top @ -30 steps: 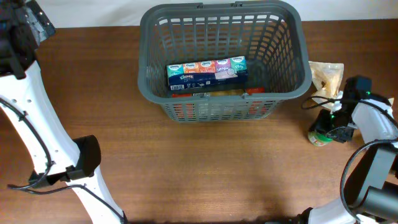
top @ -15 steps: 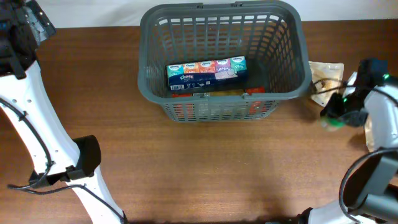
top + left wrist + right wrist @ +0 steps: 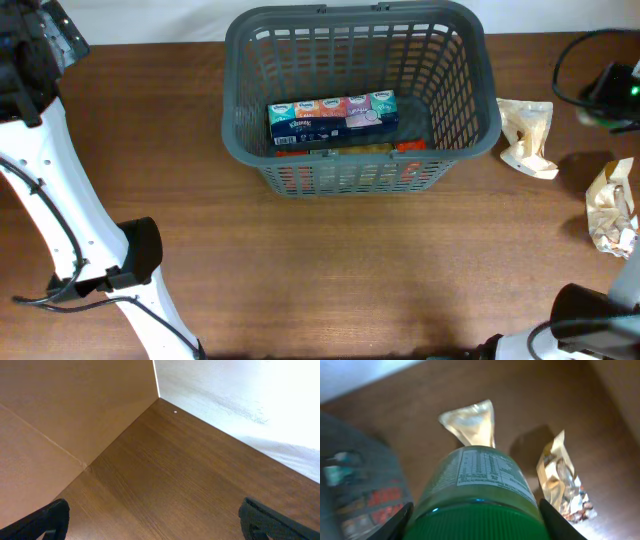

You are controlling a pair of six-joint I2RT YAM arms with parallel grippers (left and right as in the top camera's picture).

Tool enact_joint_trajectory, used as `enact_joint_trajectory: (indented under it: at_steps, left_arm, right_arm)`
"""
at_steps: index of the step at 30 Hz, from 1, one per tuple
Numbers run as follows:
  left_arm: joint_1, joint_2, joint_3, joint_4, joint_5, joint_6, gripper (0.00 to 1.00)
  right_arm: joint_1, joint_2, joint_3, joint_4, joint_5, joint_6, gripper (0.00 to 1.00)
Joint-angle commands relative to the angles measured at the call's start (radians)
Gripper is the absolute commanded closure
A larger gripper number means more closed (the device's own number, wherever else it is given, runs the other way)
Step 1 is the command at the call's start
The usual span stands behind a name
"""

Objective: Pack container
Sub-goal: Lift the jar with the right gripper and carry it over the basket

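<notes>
Grey plastic basket (image 3: 452,72) at the far middle of the wooden table (image 3: 350,280), upright, mouth open upward. Inside, against the near wall, a pack of tissues (image 3: 332,114) lying flat, its small colourful boxes side by side under clear wrap. Lower down, behind the front slots, red packaging (image 3: 410,172) (too chopped up by the lattice to name).

Right of the basket, two crinkled snack bags on the wood. First bag (image 3: 527,135), cream-coloured, just beside the basket's right side. Second bag (image 3: 610,208) nearer the front edge and farther right, well apart from the basket.

Right arm (image 3: 612,88) at the far right edge of the overhead view, dark, with a green glow, above the table beyond the first bag. From its wrist camera: right gripper (image 3: 475,521) clamped on a green jar (image 3: 485,475), one finger on each side of the ribbed green lid, white printed label facing the lens. Jar held up off the table, both bags in sight below it, the basket a blur at the left.

Left arm (image 3: 50,200), white, bent along the left side of the table, far from the basket. Left gripper (image 3: 155,521) spread wide, dark fingertips (image 3: 50,520) at the bottom corners of its view, nothing between them but bare wood.
</notes>
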Motion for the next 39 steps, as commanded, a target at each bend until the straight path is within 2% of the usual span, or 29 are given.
enact_joint_trajectory:
  at_steps: [1,7,16,19,26,39]
  left_arm:
    - [0.004,0.002,-0.001,0.0,0.0,-0.013,0.01]
    - [0.004,0.002,-0.001,0.0,0.0,-0.013,0.01]
    - [0.004,0.002,-0.001,0.0,0.0,-0.013,0.01]
    - [0.004,0.002,-0.001,0.0,0.0,-0.013,0.01]
    - [0.004,0.002,-0.001,0.0,0.0,-0.013,0.01]
    - [0.004,0.002,-0.001,0.0,0.0,-0.013,0.01]
  right_arm:
    - [0.073,-0.024,0.117,-0.032,-0.027,-0.052,0.96]
    - [0.292,-0.027,0.233,-0.079,-0.012,-0.107,0.96]
    - [0.664,-0.027,0.288,-0.098,0.193,-0.107,0.96]
    - [0.743,-0.024,0.288,-0.092,0.239,-0.107,0.96]
    - [0.793,0.015,0.288,-0.087,0.264,-0.107,0.96]
    - [0.791,0.238,0.288,-0.107,0.204,-0.107,0.96]
